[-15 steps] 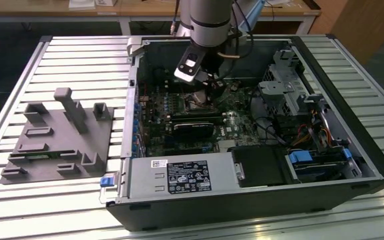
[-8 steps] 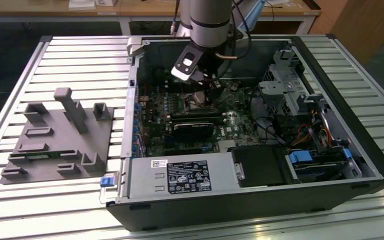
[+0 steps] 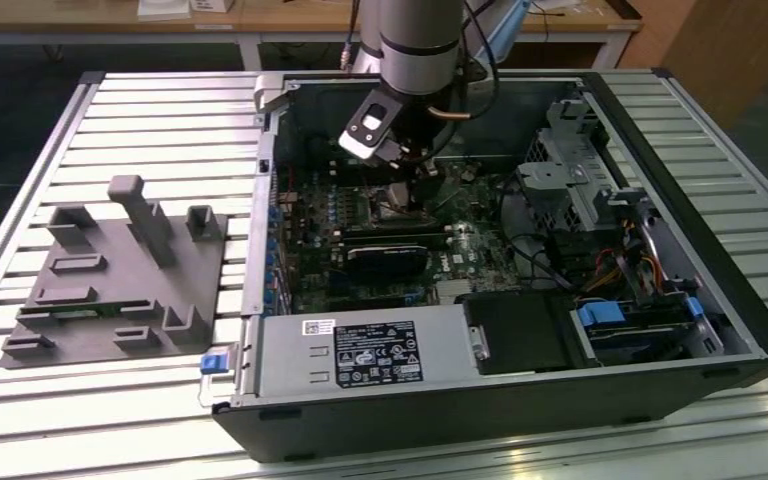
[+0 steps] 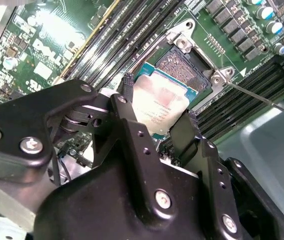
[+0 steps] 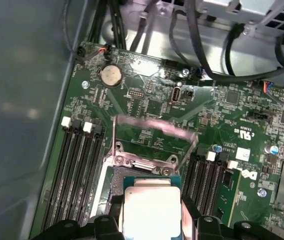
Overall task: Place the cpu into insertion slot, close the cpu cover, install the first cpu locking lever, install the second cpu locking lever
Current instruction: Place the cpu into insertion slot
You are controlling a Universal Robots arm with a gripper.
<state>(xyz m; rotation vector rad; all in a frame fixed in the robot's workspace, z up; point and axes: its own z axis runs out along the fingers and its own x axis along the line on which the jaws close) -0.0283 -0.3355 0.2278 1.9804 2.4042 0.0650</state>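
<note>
1. While the arm hangs inside the open black metal computer case (image 3: 491, 420), a grey plastic fixture block with upright posts (image 3: 124, 270) lies on the slatted metal table (image 3: 37, 420). It sits well apart from the jaws, toward the exterior view's left.
2. Long black memory slots (image 5: 79, 165) run along the green circuit board (image 5: 147, 107), close on both sides of the jaws.
3. Just beyond the jaws, the thin silvery square-framed cpu cover (image 5: 152, 135) stands flipped up, clear of the chip.
4. A thin silvery locking lever (image 4: 262, 97) juts out past the socket's corner, beside the jaws.
5. The black gripper (image 4: 158, 100) has its two fingers (image 4: 131, 125) spread only chip-wide, pinching the small flat silver-grey square cpu (image 4: 157, 107) by opposite edges.
6. That chip is tilted over the near part of the square, dark-centred, metal-rimmed insertion slot (image 4: 184, 67). Whether they touch is unclear.
</note>
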